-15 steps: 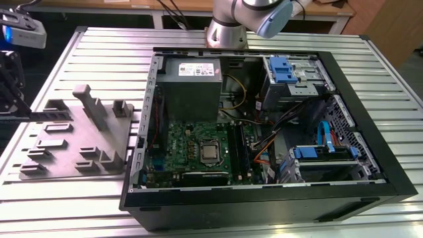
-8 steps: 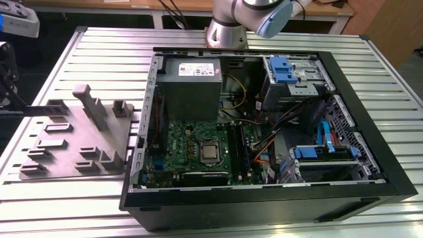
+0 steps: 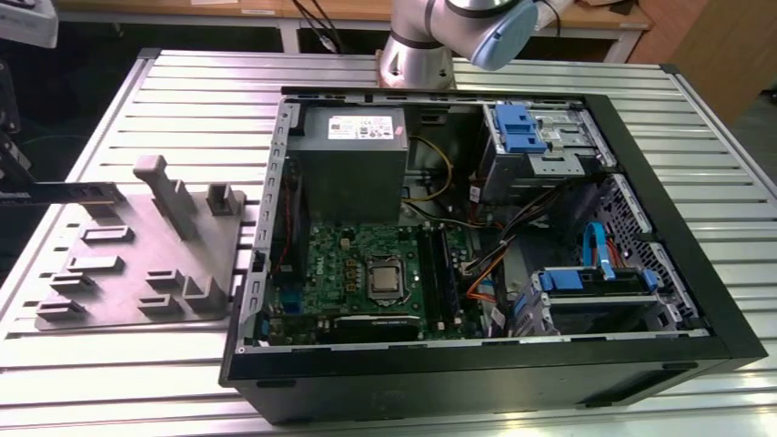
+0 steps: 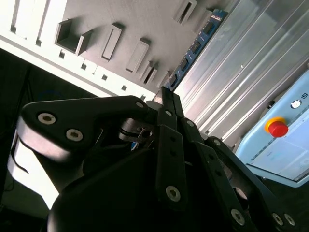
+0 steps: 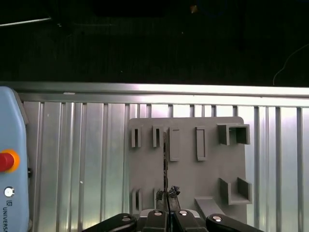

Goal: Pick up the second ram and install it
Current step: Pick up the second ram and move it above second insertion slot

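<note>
The second ram is a narrow blue-green stick, and my gripper is shut on one end of it. In the exterior view the ram sticks out level at the far left, over the left end of the grey fixture plate, with the gripper at the picture's edge. In the first wrist view the ram is seen edge-on as a thin dark line, running from the gripper across the fixture plate.
The open computer case lies at the exterior view's right, with the green motherboard, long black memory slots and grey power-supply box inside. A pale blue pendant with a red button lies on the ribbed metal table.
</note>
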Controlling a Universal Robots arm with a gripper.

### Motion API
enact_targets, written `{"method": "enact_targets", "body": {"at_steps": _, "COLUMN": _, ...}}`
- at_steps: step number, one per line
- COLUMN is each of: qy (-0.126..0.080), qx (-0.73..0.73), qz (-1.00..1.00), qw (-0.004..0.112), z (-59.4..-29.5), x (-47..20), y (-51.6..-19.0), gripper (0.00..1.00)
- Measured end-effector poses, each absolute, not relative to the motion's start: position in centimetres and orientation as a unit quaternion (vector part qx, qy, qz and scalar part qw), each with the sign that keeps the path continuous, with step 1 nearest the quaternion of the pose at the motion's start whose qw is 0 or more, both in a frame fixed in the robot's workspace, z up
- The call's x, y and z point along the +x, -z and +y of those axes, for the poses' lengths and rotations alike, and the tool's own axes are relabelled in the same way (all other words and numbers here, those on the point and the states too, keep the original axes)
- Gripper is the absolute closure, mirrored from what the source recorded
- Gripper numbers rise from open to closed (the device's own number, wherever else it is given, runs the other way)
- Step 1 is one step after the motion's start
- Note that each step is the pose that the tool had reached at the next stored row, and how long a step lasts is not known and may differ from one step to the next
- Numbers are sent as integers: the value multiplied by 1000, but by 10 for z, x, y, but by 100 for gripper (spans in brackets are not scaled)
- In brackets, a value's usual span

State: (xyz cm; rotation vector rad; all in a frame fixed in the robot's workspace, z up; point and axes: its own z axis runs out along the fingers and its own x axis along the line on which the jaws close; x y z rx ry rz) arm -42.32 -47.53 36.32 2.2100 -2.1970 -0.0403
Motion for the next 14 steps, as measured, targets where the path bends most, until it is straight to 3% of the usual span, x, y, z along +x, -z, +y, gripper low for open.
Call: {"method": "enact_targets", "body": {"at_steps": 14, "qy": 11, "qx": 709, "qz": -705, "qw": 14, "z": -474, "x": -423, "y": -403, "gripper": 89}}
